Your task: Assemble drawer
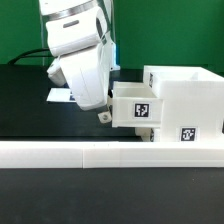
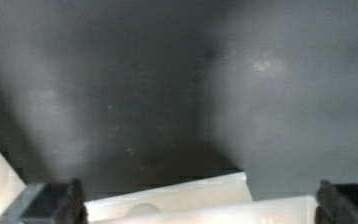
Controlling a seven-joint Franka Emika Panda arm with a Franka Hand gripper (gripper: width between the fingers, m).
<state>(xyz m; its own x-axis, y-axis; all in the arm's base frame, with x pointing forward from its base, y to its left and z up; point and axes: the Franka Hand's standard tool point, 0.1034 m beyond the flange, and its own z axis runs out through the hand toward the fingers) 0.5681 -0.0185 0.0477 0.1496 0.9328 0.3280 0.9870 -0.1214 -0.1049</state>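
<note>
Marker board (image 1: 60, 96): a white corner of it shows far left in the exterior view, behind my arm, flat on the black table (image 1: 25, 110).

My gripper (image 1: 103, 112) hangs just left of the tray (image 1: 135, 106), fingertips near the tray's left face. Contact or a gap, can't tell. In the wrist view my fingers (image 2: 51, 203) stand wide apart with only dark table and a white edge between them, so I'm open and holding nothing.

The tray sits partly inside the housing (image 1: 185, 100), sticking out of its left side, marker facing the camera. Housing is right of centre, close behind the rail (image 1: 110, 153) that runs across the near edge.

My read: the step in hand is seating the tray. To do it well:
- push on the middle of the tray's left face, not a corner, or it cocks in the slot
- keep the push straight right, level with the table
- go slow; the housing may slide rather than take the tray
</note>
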